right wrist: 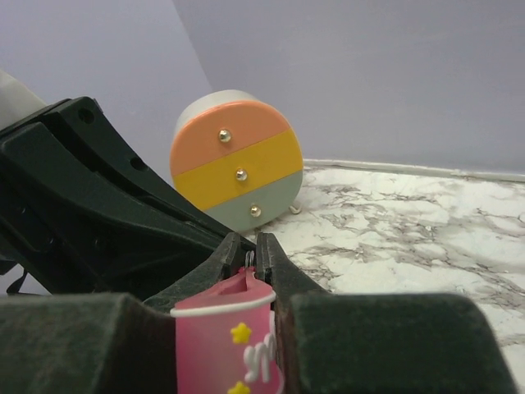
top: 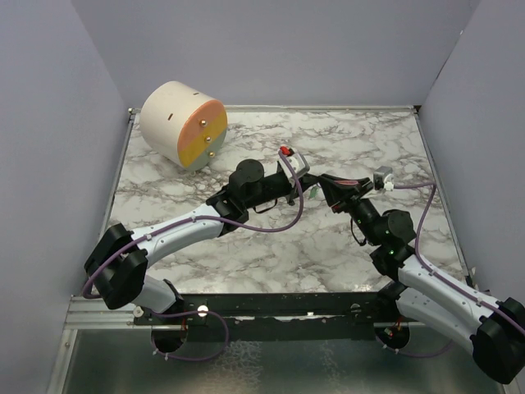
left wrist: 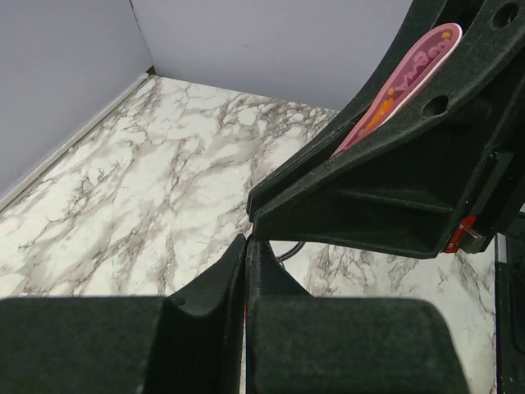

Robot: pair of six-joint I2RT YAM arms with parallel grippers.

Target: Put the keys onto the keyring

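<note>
Keyring [right wrist: 225,332]: the pink tag is pinched in the right tool [right wrist: 251,246] and lies along its jaws. The thin silver loop pokes out at the tips, at 12 o'clock of the tag. The right tool is closed down on the tag, with only the tag's thickness between its jaws.

Keys: the green piece is visible in the top view, hanging just below where the two tools meet. The left tool's jaws are pressed fully together with nothing readable between them.

In the top view the tools meet tip to tip over the middle of the counter [top: 328,246], left on the 9 o'clock side, right on the 4 o'clock side. A round drawer box [top: 184,125] sits well apart at 10 o'clock.

Risks, as judged:
- The loop is thin and held only through the soft tag, so a push could swivel it off line.
- A tiny key could pop out and drop to the counter.
- The tool bodies crowd close and could bump.
- The wrist views are mostly blocked, so a missed threading could go unnoticed.
</note>
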